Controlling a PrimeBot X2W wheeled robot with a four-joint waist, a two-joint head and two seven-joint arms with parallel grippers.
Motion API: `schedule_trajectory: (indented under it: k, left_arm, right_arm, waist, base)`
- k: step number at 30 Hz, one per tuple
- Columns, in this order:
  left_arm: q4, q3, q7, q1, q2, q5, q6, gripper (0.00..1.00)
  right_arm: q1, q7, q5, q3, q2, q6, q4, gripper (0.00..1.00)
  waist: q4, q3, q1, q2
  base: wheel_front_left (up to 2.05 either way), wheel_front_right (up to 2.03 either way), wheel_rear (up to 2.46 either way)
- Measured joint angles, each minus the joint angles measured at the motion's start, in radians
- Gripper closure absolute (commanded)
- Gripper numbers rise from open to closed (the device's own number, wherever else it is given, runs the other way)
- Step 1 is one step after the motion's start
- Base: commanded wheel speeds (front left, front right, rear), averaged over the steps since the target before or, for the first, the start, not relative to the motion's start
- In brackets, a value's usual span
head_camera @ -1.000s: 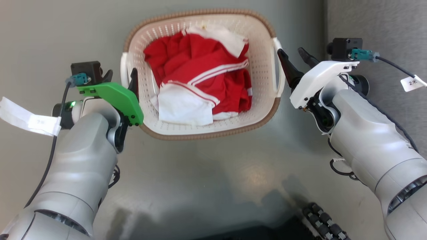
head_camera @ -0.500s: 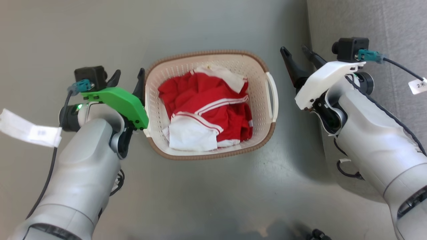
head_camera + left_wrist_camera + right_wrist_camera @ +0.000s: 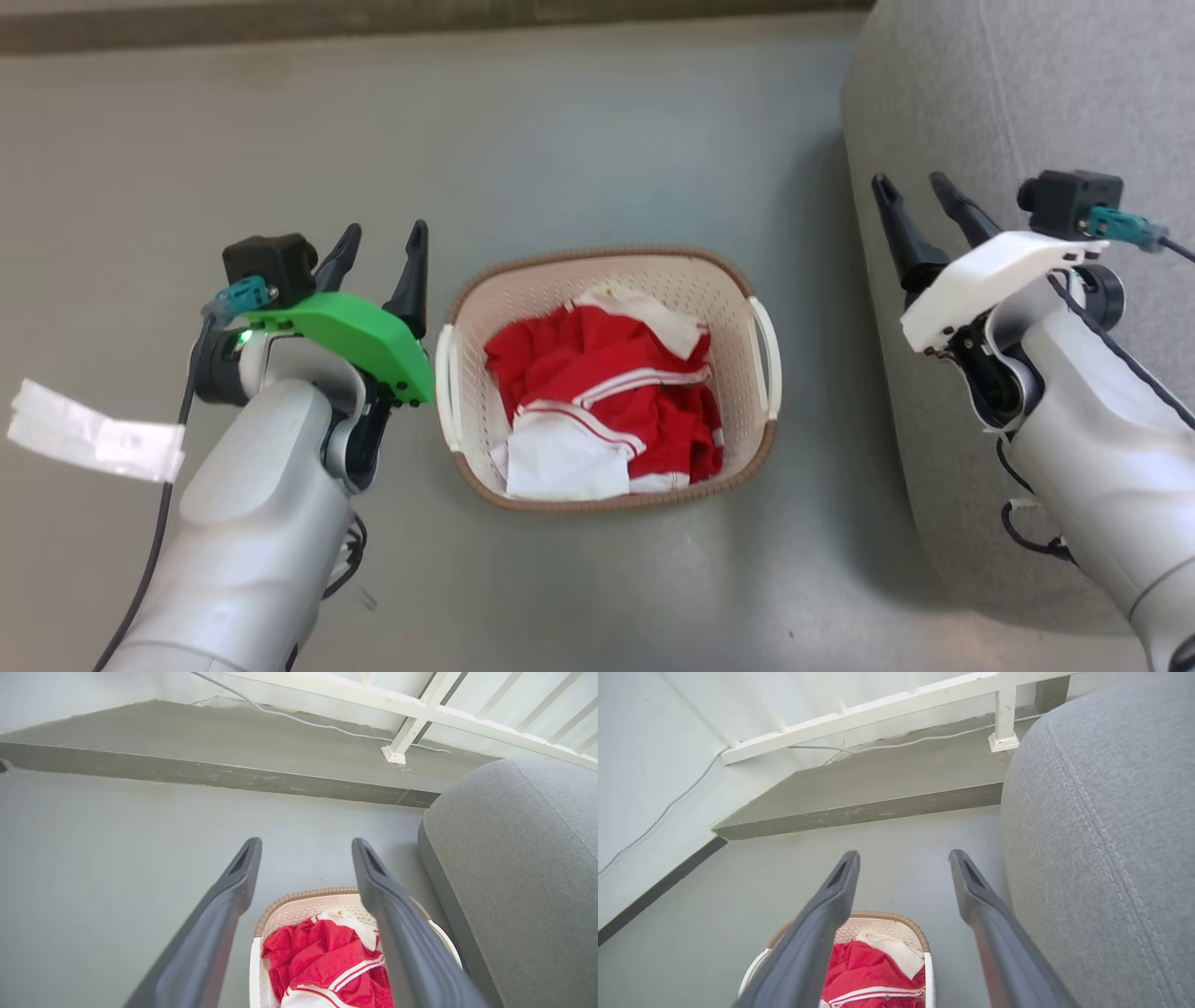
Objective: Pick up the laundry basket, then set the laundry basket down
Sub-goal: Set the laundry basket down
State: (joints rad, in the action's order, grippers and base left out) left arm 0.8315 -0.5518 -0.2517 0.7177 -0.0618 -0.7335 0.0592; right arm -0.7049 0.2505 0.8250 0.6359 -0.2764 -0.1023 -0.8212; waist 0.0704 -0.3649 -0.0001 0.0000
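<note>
The laundry basket (image 3: 485,308) stands on the grey floor, cream perforated plastic with a brown rim and white side handles, holding red and white clothes (image 3: 607,392). It also shows low in the left wrist view (image 3: 299,905) and the right wrist view (image 3: 882,926). My left gripper (image 3: 385,238) is open, raised just left of the basket's left handle and apart from it. On the right, my right gripper (image 3: 915,191) hangs open over the grey sofa, well clear of the basket's right handle. Nothing sits between either pair of fingers.
A grey fabric sofa (image 3: 1008,121) fills the right side, close to the basket. A low concrete step (image 3: 210,772) runs along the far edge of the floor, with a white railing (image 3: 406,718) and a cable behind it. Open floor lies to the left and in front.
Both grippers have come away from the basket's handles and risen. The camera has lifted, so the basket looks smaller and lower in view while resting on the floor.
</note>
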Motion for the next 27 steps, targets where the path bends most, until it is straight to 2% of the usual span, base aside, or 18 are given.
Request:
schedule_trajectory:
  k: [5,14,18,22,27]
  left_arm:
    - [-0.094,0.061,0.0,-0.082,-0.024,0.055,-0.025,0.0]
    - [-0.245,0.135,0.0,-0.241,-0.024,0.154,-0.044,0.0]
    - [-0.312,0.173,0.0,-0.325,-0.028,0.198,-0.069,0.0]
    - [-0.37,0.223,0.0,-0.368,-0.033,0.21,-0.089,0.0]
    - [-0.444,0.244,0.0,-0.425,-0.031,0.254,-0.091,0.0]
  right_arm:
    - [0.078,0.0,-0.062,-0.058,0.001,0.017,0.084,0.0]
    - [0.244,0.0,-0.172,-0.147,0.023,0.052,0.229,0.0]
    - [0.315,0.0,-0.214,-0.186,0.03,0.068,0.292,0.0]
    - [0.355,0.0,-0.24,-0.214,0.04,0.086,0.341,0.0]
    - [0.407,0.0,-0.291,-0.26,0.039,0.103,0.411,0.0]
  waist:
    - [-0.016,0.072,0.0,0.0]
    - [-0.037,0.204,-0.0001,0.0]
    - [-0.041,0.26,-0.0001,0.0]
    - [-0.042,0.295,-0.0001,0.0]
    - [-0.038,0.333,-0.0001,0.0]
  base:
    - [0.0,0.0,0.0]
    - [0.0,0.0,0.0]
    - [0.0,0.0,0.0]
    - [0.0,0.0,0.0]
    - [0.0,0.0,0.0]
